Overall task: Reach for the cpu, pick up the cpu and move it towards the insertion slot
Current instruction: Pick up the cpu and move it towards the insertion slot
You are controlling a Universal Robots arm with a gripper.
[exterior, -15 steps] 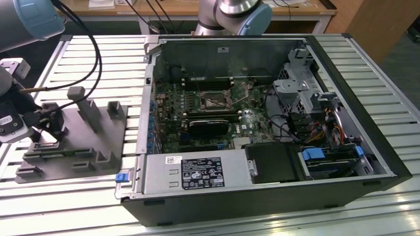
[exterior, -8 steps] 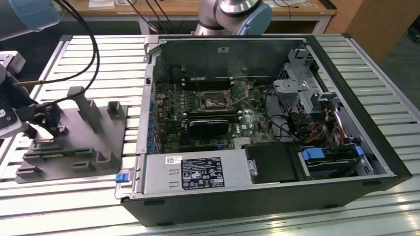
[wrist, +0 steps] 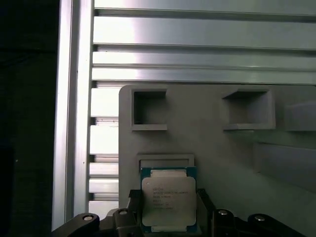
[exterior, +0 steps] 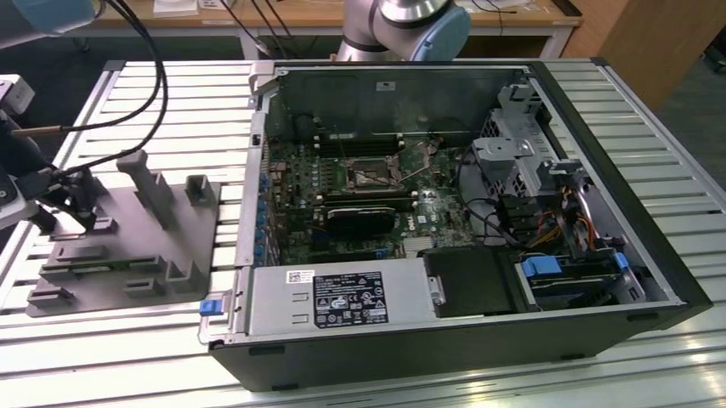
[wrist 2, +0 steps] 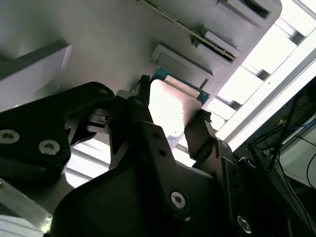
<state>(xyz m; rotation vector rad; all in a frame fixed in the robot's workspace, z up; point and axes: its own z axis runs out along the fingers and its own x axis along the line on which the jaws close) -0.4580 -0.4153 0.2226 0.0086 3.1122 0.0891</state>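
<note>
Your gripper (wrist: 168,215) sits around the cpu (wrist: 169,197) on the grey fixture (wrist: 222,148), at the exterior view's left; I cannot tell if it squeezes yet, so keep it centred and level.

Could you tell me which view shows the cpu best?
The first wrist view: the cpu lies face-on, its metal top and rim plain. The second wrist view catches the cpu aslant, washed by glare. Exterior view: too small to tell.

Exterior high; both wrist views near cpu (wrist: 168,200)
</note>
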